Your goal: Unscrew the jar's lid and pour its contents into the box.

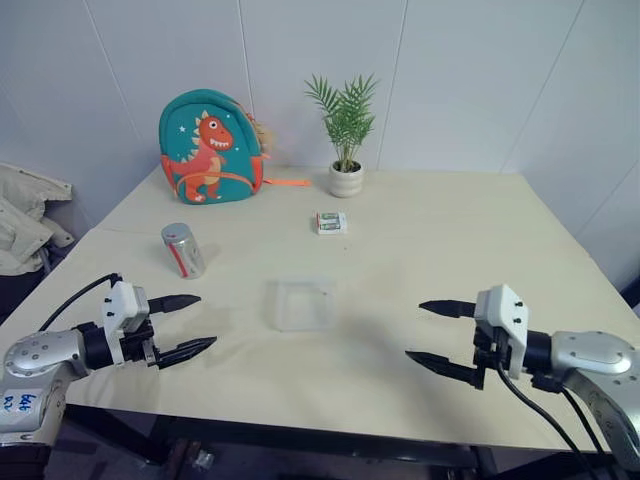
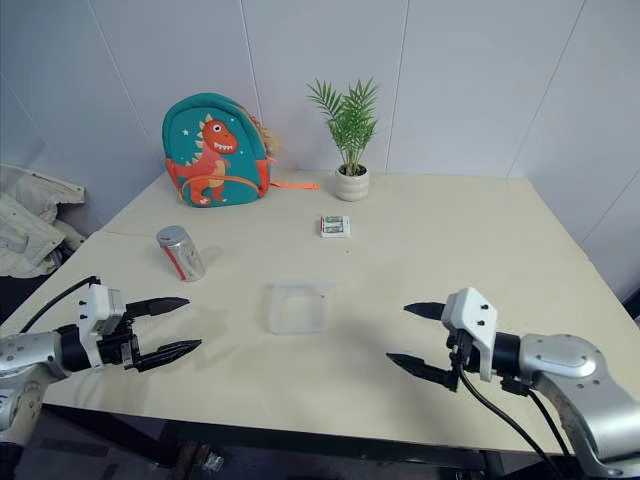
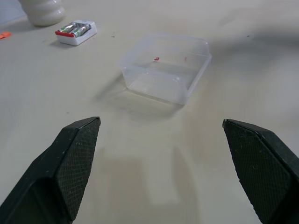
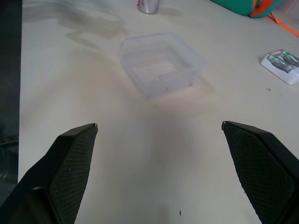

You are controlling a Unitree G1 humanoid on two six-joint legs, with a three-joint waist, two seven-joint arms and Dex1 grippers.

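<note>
The jar (image 1: 183,249), a silvery cylinder with a red and white label, stands on the table's left side with its grey lid (image 1: 176,232) on top. The clear plastic box (image 1: 300,303) sits at the table's middle, seemingly empty apart from tiny red specks (image 3: 156,59). My left gripper (image 1: 196,321) hovers open near the front left edge, pointing toward the box, in front of the jar. My right gripper (image 1: 428,332) hovers open at the front right, pointing left at the box. Nothing is between either pair of fingers. The contents are hidden inside the jar.
A teal dinosaur backpack (image 1: 210,147) and a small potted plant (image 1: 346,125) stand at the table's far edge. A small white-and-green packet (image 1: 331,222) lies beyond the box. A beige jacket (image 1: 25,215) lies off the table's left side.
</note>
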